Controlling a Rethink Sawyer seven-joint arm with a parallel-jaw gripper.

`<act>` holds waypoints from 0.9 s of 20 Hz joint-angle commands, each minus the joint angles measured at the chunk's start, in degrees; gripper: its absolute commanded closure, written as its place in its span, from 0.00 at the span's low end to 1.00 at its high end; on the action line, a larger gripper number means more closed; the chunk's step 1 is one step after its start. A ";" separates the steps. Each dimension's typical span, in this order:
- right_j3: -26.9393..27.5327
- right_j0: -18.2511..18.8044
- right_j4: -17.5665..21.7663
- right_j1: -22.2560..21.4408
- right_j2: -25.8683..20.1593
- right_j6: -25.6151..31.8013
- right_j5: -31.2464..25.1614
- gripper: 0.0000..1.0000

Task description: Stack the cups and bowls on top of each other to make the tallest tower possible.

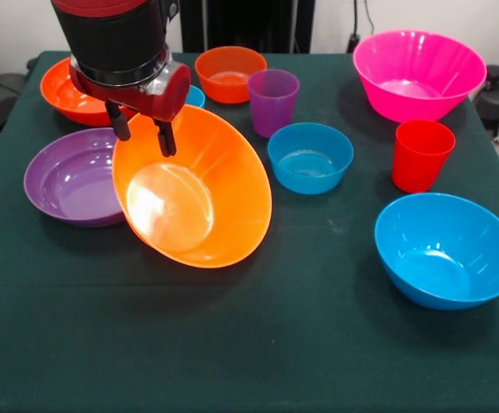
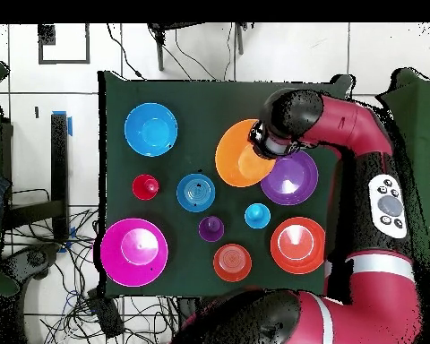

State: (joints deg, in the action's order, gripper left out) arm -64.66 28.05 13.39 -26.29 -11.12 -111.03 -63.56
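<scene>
The large orange bowl (image 1: 194, 194) hangs tilted from my jaws (image 1: 140, 131), which are closed over its far rim, one finger inside and one outside; its low edge sits over the purple bowl (image 1: 69, 181), and I cannot tell whether they touch. The pink bowl (image 1: 417, 73) and large blue bowl (image 1: 447, 249) stand well apart on the green surface (image 1: 249, 344). My wrist hides much of the red-orange bowl (image 1: 64, 93) and nearly all of the light blue cup (image 1: 195, 95). The small orange bowl (image 1: 230, 73), small blue bowl (image 1: 310, 157), purple cup (image 1: 273, 101) and red cup (image 1: 421, 155) stand unstacked.
</scene>
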 commanded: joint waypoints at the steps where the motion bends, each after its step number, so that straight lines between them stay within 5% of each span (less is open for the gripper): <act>1: -6.17 -1.87 5.08 -0.06 -0.69 9.10 -4.13 0.00; 18: -5.40 -1.95 6.72 -0.31 -1.05 9.55 -5.78 0.00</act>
State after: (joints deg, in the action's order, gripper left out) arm -66.40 27.95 15.47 -26.34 -11.05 -111.03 -64.18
